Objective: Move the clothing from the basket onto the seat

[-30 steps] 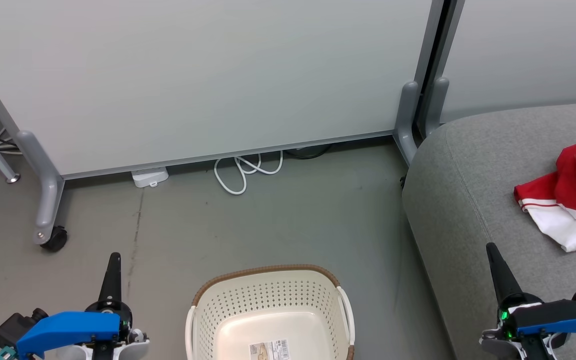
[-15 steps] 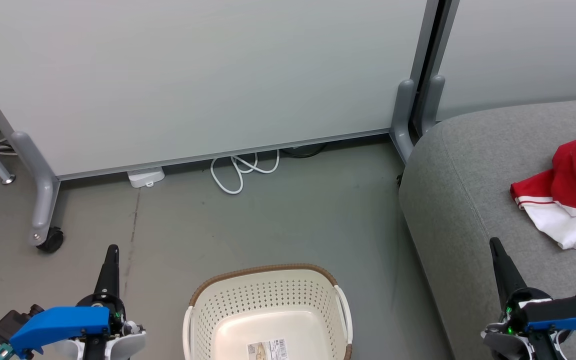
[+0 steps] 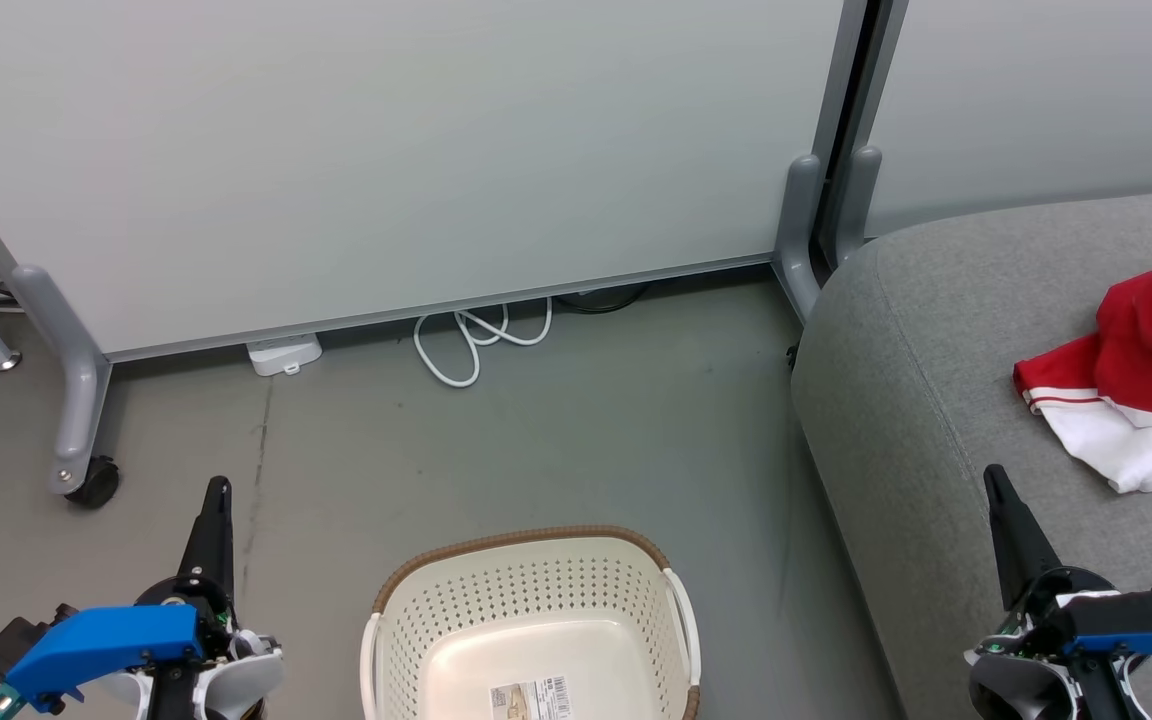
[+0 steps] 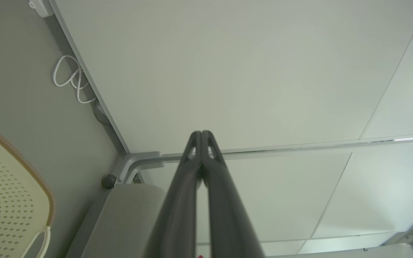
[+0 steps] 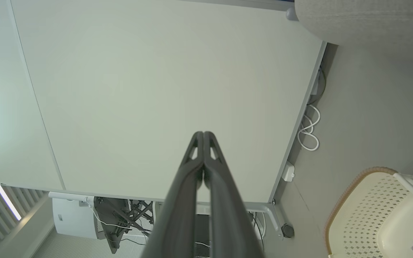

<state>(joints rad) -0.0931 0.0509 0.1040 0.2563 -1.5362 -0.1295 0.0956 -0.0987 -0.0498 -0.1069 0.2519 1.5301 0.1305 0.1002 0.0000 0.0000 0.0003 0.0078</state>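
Observation:
The cream basket [image 3: 532, 590] stands on the floor at the bottom centre of the head view, holding nothing but a label on its bottom. Red and white clothing [image 3: 1131, 385] lies bunched on the grey seat [image 3: 921, 370] at the right. My left gripper [image 3: 217, 488] is shut to the left of the basket, over the floor. Over the seat's front edge my right gripper [image 3: 992, 474] is shut, below the clothing and apart from it. In the left wrist view the left gripper [image 4: 201, 133] shows both fingers pressed together, with the basket [image 4: 9, 186] at the left. The right gripper [image 5: 203, 134] looks the same.
A pale wheeled partition panel [image 3: 416, 150] stands behind the basket, with a grey leg and caster [image 3: 86, 480] at the left. A looped white cable [image 3: 471, 340] and a white power box [image 3: 283, 354] lie on the floor at its base.
The whole head view has drifted slightly, so the camera moved. Both grippers sit a little higher in the view and stay shut. The clothing and basket have not moved.

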